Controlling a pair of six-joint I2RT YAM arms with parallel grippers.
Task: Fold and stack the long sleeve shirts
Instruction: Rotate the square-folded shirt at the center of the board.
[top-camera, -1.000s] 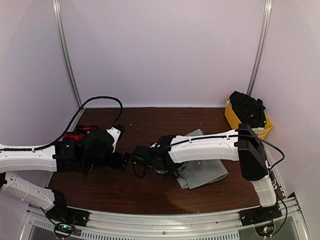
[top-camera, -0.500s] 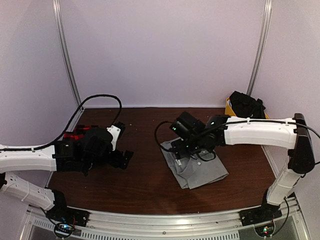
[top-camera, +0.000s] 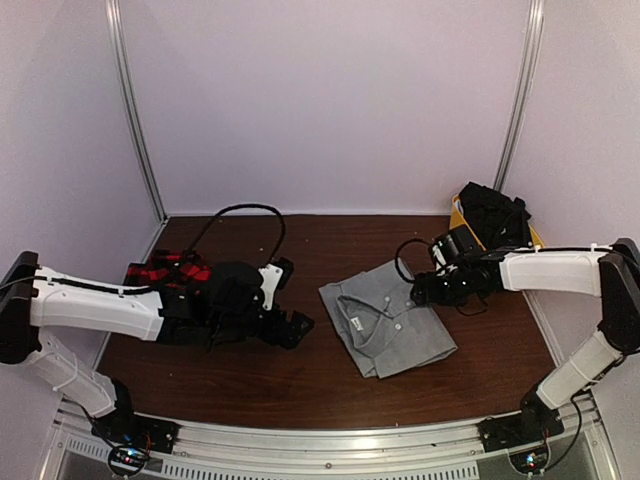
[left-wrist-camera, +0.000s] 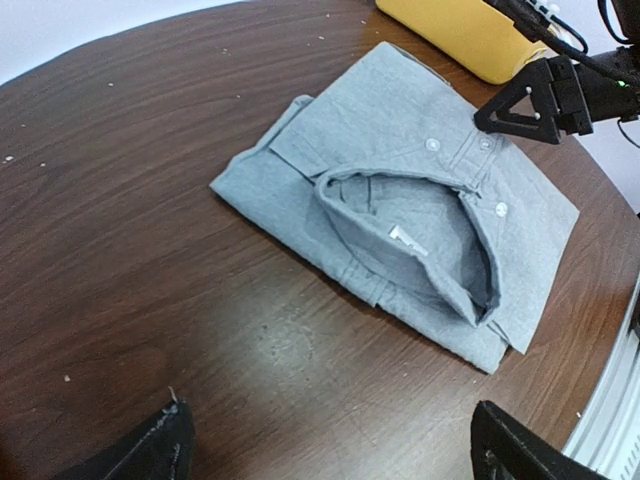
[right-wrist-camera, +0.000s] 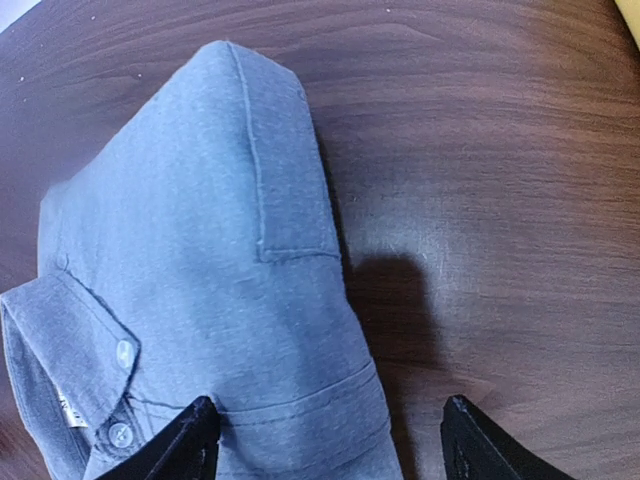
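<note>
We see a dark brown wooden table (top-camera: 300, 385) bearing everything. On it, right of centre, lies the plain grey collared button-up shirt (top-camera: 392, 322), folded into a flat rectangle with its collar up and its chest pocket showing. The red-and-black plaid shirt (top-camera: 165, 268) lies bunched at the table's left side, mostly hidden behind the left arm and well apart from the grey one. A yellow plastic bin (top-camera: 460, 236) stands at the far right corner with dark cloth (top-camera: 495, 215) heaped in it. The left claw (left-wrist-camera: 340, 455) is spread wide over bare table, gripping nothing. The right claw (right-wrist-camera: 325, 450) is also spread wide and empty at the grey shirt's right edge, one finger over cloth, the other over wood.
</note>
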